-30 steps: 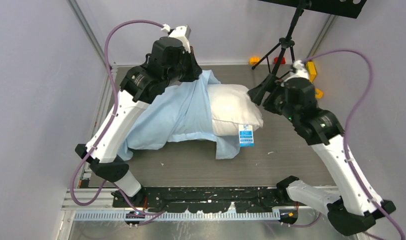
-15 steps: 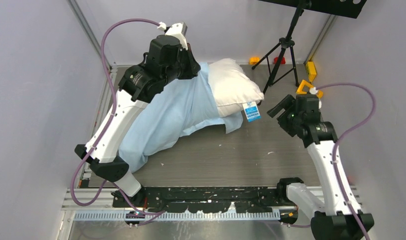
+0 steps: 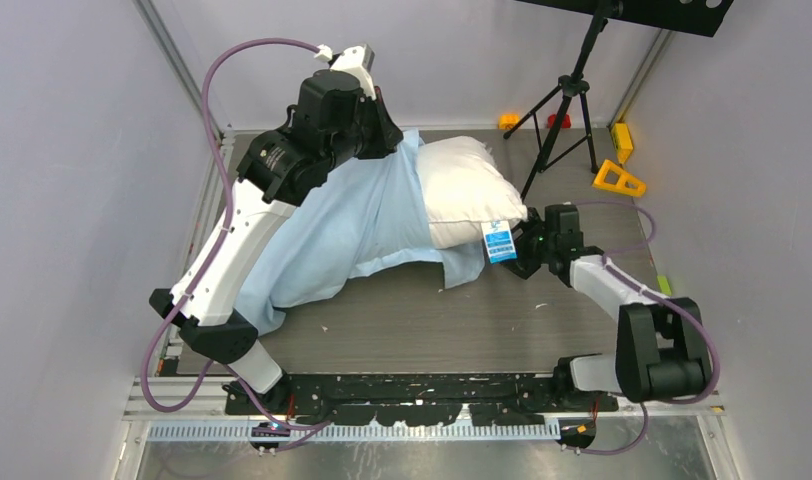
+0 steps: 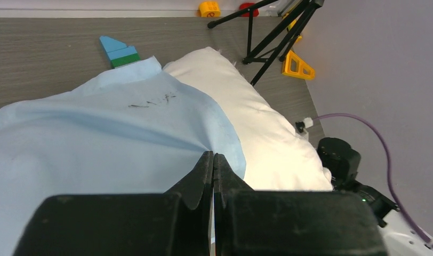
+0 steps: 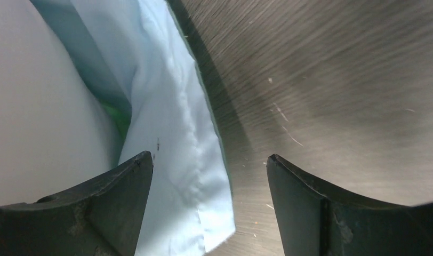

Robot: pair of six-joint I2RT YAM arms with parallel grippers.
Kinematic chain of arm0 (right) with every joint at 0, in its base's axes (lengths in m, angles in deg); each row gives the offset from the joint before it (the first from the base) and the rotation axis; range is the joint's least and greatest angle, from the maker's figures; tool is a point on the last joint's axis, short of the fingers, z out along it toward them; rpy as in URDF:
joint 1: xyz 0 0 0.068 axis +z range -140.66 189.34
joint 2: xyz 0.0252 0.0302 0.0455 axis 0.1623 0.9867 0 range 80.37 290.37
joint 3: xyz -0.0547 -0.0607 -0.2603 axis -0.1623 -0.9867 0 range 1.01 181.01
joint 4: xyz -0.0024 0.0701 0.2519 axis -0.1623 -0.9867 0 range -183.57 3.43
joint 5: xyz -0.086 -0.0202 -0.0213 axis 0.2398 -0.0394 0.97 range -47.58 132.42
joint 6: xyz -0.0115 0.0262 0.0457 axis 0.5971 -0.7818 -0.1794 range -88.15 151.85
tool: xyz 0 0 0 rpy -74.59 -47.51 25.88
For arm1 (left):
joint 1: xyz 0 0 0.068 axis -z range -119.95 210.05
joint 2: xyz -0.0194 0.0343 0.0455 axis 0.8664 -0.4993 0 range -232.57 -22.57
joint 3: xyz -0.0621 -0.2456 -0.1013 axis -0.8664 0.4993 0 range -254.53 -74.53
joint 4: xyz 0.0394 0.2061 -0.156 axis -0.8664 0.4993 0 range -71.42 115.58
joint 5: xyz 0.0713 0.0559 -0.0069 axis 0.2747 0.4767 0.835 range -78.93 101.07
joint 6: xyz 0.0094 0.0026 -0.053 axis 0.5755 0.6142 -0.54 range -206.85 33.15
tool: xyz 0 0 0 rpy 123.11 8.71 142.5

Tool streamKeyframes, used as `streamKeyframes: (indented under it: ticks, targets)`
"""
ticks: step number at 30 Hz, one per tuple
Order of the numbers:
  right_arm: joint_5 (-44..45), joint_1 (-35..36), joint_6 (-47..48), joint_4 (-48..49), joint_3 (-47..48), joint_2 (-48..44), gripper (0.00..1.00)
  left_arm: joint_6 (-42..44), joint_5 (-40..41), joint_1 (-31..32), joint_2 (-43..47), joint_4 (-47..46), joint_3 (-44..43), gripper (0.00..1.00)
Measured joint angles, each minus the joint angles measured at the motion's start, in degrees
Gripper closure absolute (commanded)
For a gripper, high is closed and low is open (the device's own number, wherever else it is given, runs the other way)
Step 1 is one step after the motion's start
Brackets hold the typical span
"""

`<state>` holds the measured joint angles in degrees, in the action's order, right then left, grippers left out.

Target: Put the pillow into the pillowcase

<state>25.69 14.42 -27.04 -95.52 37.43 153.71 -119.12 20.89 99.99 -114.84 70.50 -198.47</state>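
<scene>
My left gripper [image 4: 213, 157] has its fingers pressed tight together, and they pinch the upper layer of the pillowcase [image 4: 97, 133] close to its open edge; the light-blue cloth draws into creases that run toward my fingertips. From above, the pillowcase [image 3: 352, 225] hangs up toward my raised left wrist and slopes down over the table [image 3: 432, 320] toward the near left. The pillow [image 3: 462, 190] lies at the far middle of the table. Its left part is under the blue cloth and its plump white right part sticks out of the opening. A small blue tag [image 3: 498, 243] hangs at the pillow's near right corner. My right gripper [image 3: 522, 255] sits low over the table just beside that corner, with its fingers spread wide and nothing between them held. In the right wrist view, the pillowcase's lower hem [image 5: 171, 160] lies flat on the wood in the gap between my fingers [image 5: 113, 202]. The white pillow [image 5: 38, 106] fills the left side there, and a strip of mint-green lining [image 5: 114, 116] shows where the cloth meets it. Behind the pillow stand a black tripod [image 3: 562, 100] and a yellow triangular block [image 3: 618, 179]. A stack of blue-green blocks [image 4: 118, 52] rests just past the pillowcase's far edge.
</scene>
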Motion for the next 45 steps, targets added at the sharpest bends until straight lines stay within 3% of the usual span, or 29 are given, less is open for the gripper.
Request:
streamKeyframes:
  ticks: [7,11,13,16,17,21,23,29,31,34,36,45]
  targets:
    - [-0.96,6.38,-7.23,17.7,-2.27,11.85,0.18,-0.33,-0.35,0.0,0.02,0.0,0.0,1.0]
    - [-1.84,8.0,-11.8,27.69,-2.32,19.1,0.27,-0.33,-0.44,0.0,0.02,0.04,0.0,1.0]
    - [-2.58,8.11,-14.12,33.4,-2.1,22.27,0.43,-0.31,-0.42,0.0,0.02,0.09,0.0,1.0]
    - [-3.04,8.37,-16.87,38.29,-1.77,25.31,0.95,-0.31,-0.44,0.0,0.02,0.22,-0.04,1.0]
    - [-3.32,8.39,-17.99,39.21,-1.49,25.77,0.99,-0.28,-0.44,0.0,0.02,0.22,-0.04,1.0]
    - [-4.33,8.41,-20.76,39.67,0.7,24.0,1.0,-0.35,-1.14,0.0,1.29,-0.26,1.86,1.0]
    - [-4.24,8.41,-20.09,36.02,2.47,19.85,1.0,-0.66,-2.6,0.0,4.11,-1.99,6.8,1.0]
    - [-0.24,8.22,-10.21,13.7,14.4,0.2,0.99,-2.6,-11.23,0.0,10.82,-9.05,21.88,1.0]
    - [0.13,8.39,-7.06,9.22,18.73,-4.15,1.0,-3.37,-13.6,0.0,11.52,-10.56,26.4,0.93]
    - [1.14,9.09,-3.02,3.08,22.47,-8.09,1.0,-4.22,-16.02,0.04,11.52,-11.8,30.01,0.72]
    - [2.03,9.09,-0.55,-1.77,24.04,-9.09,1.0,-4.83,-16.96,0.35,11.67,-12.41,30.47,0.63]
    - [3.67,9.42,6.14,-15.54,29.11,-9.22,1.0,-5.14,-14.67,0.04,17.97,-13.53,30.42,0.58]
